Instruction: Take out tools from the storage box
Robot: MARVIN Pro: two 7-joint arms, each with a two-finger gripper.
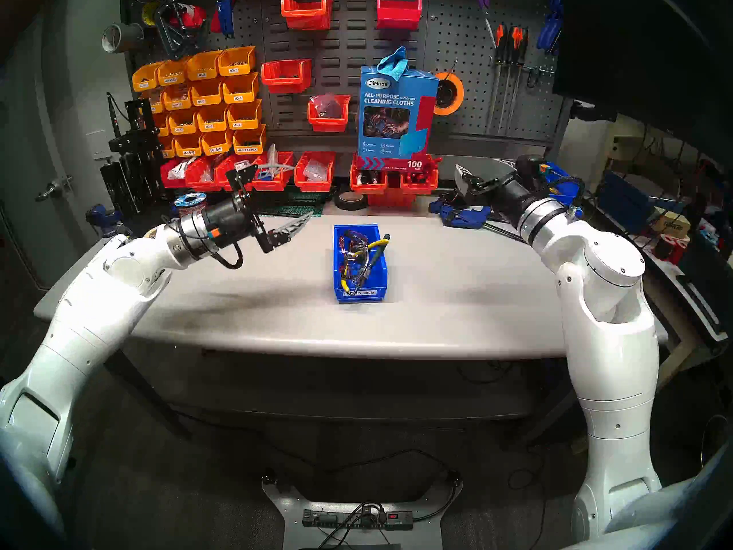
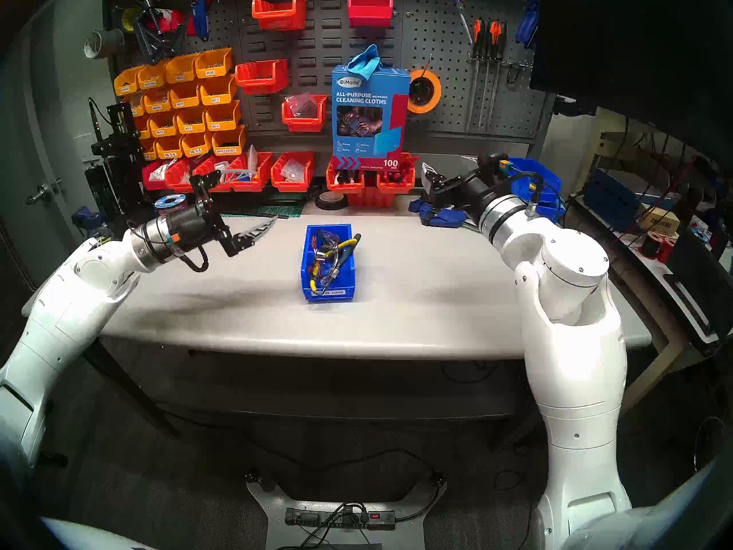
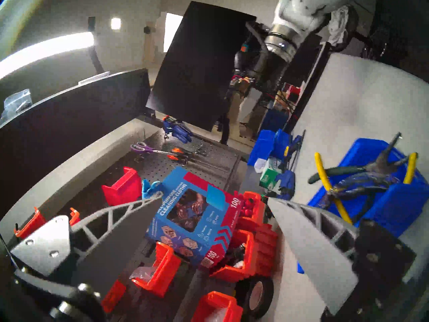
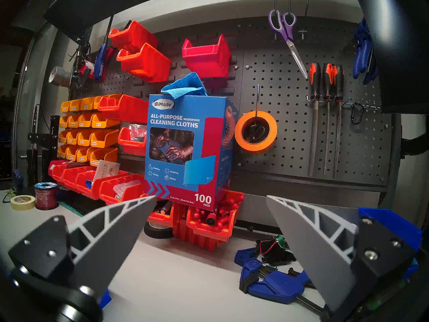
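Observation:
The storage box point(image 1: 359, 293) is a small blue bin with a white label strip, standing mid-table. In it lie yellow-handled cutters point(image 1: 377, 243), dark green-handled pliers point(image 1: 375, 259) and clear safety glasses point(image 1: 351, 237), all tangled together. My left gripper point(image 1: 299, 192) hovers open and empty above the table, left of the box. Its wrist view shows the box point(image 3: 394, 205) beyond its right finger, with the cutters point(image 3: 323, 172) and pliers point(image 3: 339, 171) sticking up. My right gripper point(image 1: 478, 166) stands open and empty at the back right, facing the pegboard point(image 4: 278, 82).
A blue cleaning-cloths carton point(image 1: 396, 112) rests on red bins point(image 1: 313, 172) along the back wall. A black tape roll point(image 1: 351, 200) and blue clamps point(image 1: 460, 216) lie at the back of the grey table point(image 1: 436, 307). Larger blue bins point(image 2: 531, 176) sit far right.

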